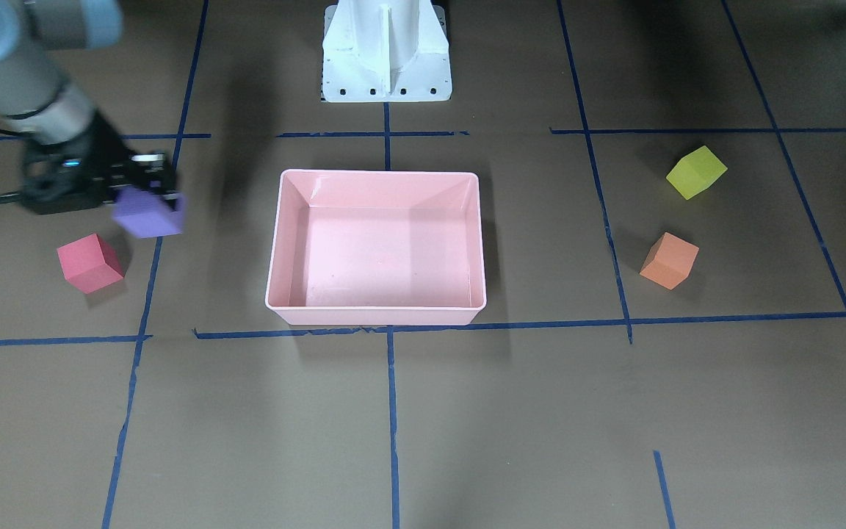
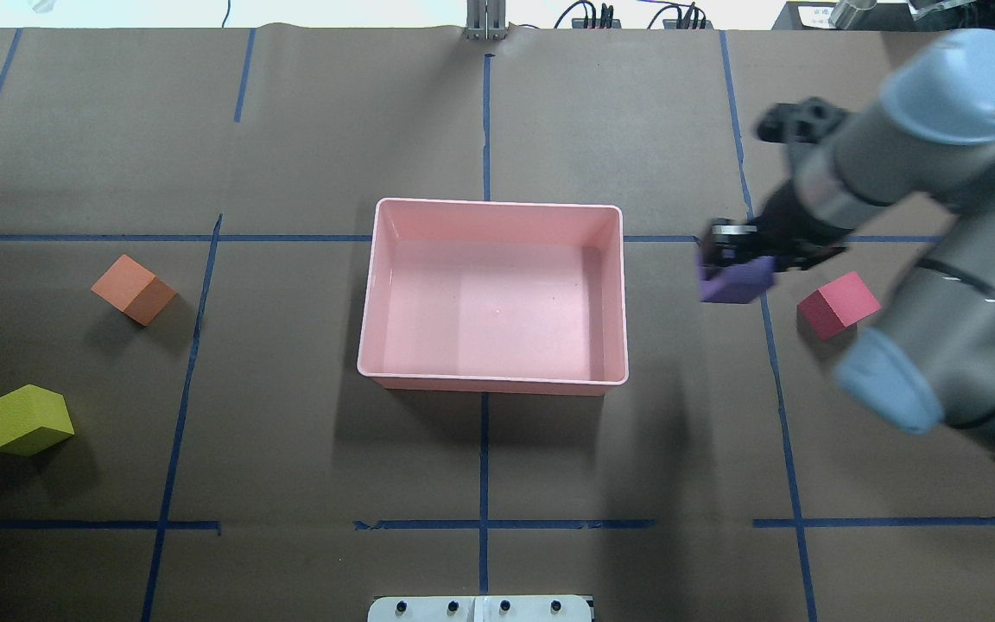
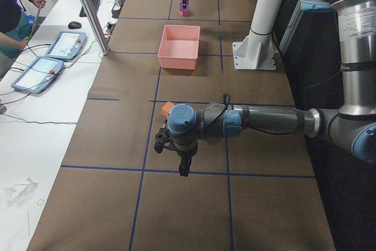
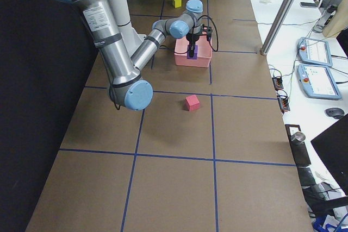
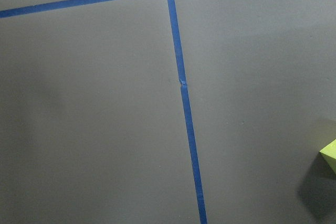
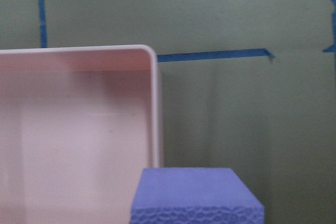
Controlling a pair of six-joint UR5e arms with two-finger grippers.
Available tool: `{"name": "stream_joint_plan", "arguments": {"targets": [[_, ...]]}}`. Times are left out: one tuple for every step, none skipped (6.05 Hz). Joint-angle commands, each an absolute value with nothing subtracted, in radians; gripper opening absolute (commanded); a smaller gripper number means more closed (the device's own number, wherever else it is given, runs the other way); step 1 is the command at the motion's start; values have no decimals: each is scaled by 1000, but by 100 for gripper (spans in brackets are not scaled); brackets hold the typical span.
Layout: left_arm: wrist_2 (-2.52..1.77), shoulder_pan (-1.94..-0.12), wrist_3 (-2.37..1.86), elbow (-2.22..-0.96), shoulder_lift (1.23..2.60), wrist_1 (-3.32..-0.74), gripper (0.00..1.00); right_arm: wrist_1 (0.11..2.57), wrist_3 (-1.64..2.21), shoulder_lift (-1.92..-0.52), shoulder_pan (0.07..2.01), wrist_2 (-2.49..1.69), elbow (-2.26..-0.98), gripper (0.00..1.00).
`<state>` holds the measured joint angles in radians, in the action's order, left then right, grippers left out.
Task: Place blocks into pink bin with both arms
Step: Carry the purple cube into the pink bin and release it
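Observation:
My right gripper [image 1: 150, 200] is shut on the purple block [image 1: 148, 213] and holds it above the table, just outside the pink bin's [image 1: 375, 314] short side; the overhead view shows the gripper [image 2: 735, 262], the purple block [image 2: 732, 282] and the bin [image 2: 493, 381]. The red-pink block [image 2: 839, 304] lies on the table beside that gripper. The orange block [image 2: 133, 289] and the yellow-green block [image 2: 27, 419] lie on the bin's other side. My left gripper [image 3: 183, 167] shows only in the exterior left view, hanging over the table near the orange block [image 3: 167, 107]; I cannot tell whether it is open or shut.
The white pedestal base [image 1: 386, 55] stands behind the bin. Blue tape lines [image 2: 484, 458] cross the brown table cover. An operator [image 3: 14, 4] and two tablets [image 3: 50, 57] are at a side table. A corner of the yellow-green block [image 5: 329, 157] shows in the left wrist view.

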<state>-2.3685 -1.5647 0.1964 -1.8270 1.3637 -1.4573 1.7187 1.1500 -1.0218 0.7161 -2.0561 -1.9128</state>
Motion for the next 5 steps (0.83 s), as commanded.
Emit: {"name": "stream_joint_plan", "arguments": {"targets": [[-2368, -1565, 196, -1827, 1364, -1457, 100, 1749, 1307, -843, 609, -1947, -1784, 81], [-2368, -1565, 196, -1827, 1364, -1457, 100, 1752, 1305, -851, 607, -1942, -1795, 100], [-2370, -1565, 196, -1828, 1364, -1459, 100, 1750, 1289, -856, 626, -1950, -1792, 100], [-2368, -1565, 196, -1833, 1365, -1459, 100, 1750, 1211, -874, 667, -1969, -1793, 100], [-2368, -1557, 196, -1844, 1367, -1459, 100, 1740, 1071, -918, 701, -1977, -1793, 100]]}}
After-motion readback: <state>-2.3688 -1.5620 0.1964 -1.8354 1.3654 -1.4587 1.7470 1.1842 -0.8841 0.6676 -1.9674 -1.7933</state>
